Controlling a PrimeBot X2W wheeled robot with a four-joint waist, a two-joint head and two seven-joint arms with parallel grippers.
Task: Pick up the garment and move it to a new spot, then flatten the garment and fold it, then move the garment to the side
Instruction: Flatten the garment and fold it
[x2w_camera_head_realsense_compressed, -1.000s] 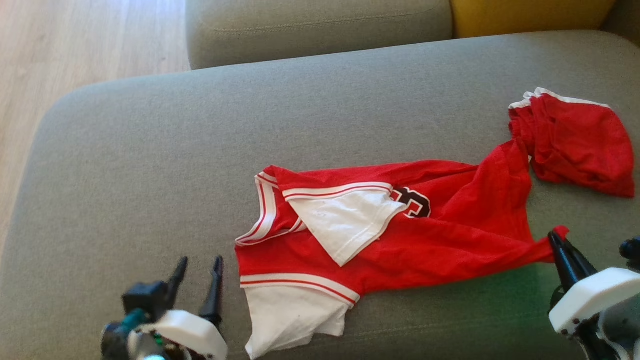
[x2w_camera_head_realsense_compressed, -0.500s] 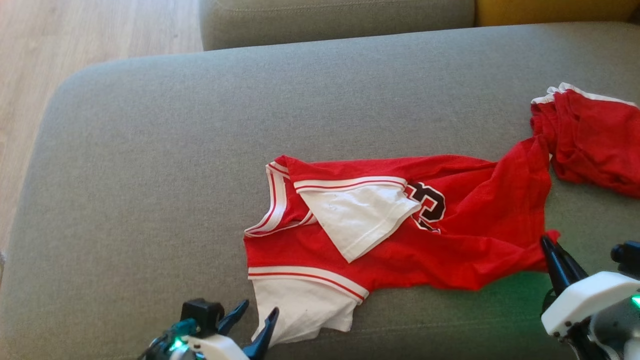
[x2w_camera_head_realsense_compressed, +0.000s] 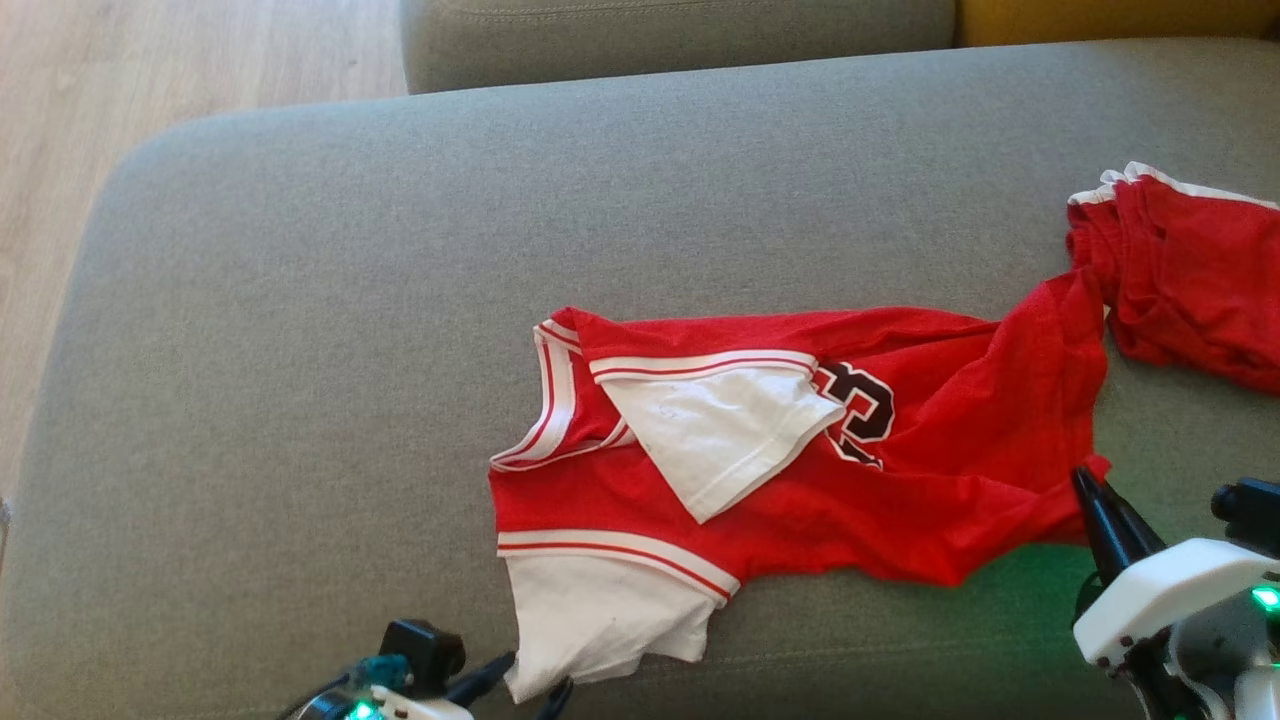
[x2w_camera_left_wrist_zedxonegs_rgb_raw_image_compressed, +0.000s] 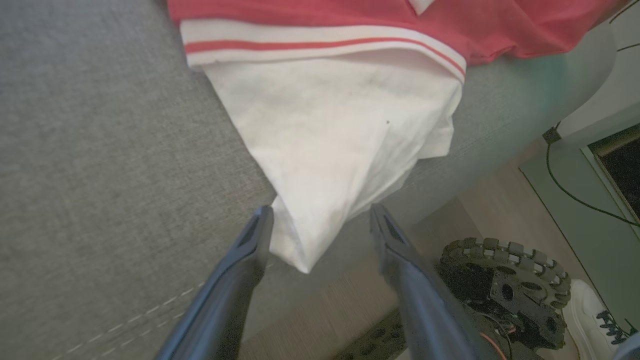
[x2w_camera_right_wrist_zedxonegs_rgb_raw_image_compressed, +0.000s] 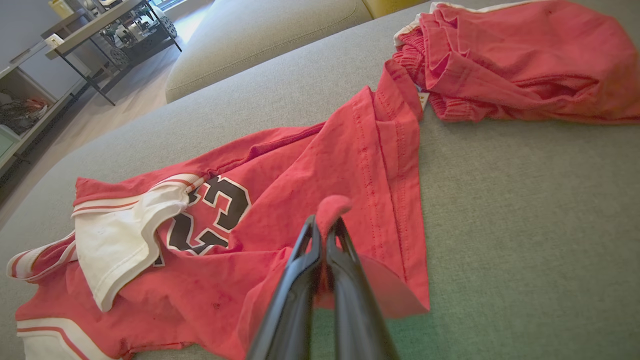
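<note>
- Most apparently remains: flatten, fold, move aside;
- garment (x2w_camera_head_realsense_compressed: 800, 470) crumpled mid sofa cushion (x2w_camera_head_realsense_compressed: 300, 350);
- right gripper (x2w_camera_right_wrist_zedxonegs_rgb_raw_image_compressed: 324, 225): jaws pinch its red hem (x2w_camera_right_wrist_zedxonegs_rgb_raw_image_compressed: 332, 202);
- left gripper (x2w_camera_left_wrist_zedxonegs_rgb_raw_image_compressed: 320, 210): jaws wide around white sleeve (x2w_camera_left_wrist_zedxonegs_rgb_raw_image_compressed: 330, 140).

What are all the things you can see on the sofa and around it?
sofa seat: one, grey, in front of the robot.
jersey: one, red with white sleeves, lying on the seat.
second garment: one, red, bunched at the seat's right end.
back cushion: one, grey, behind the seat.
yellow cushion: one, yellow, top right corner.
floor: one, pale wood, left of the sofa.
left gripper: one, dark, open, fingers either side of a white sleeve's tip.
right gripper: one, dark, shut on the jersey's red hem corner.
</note>
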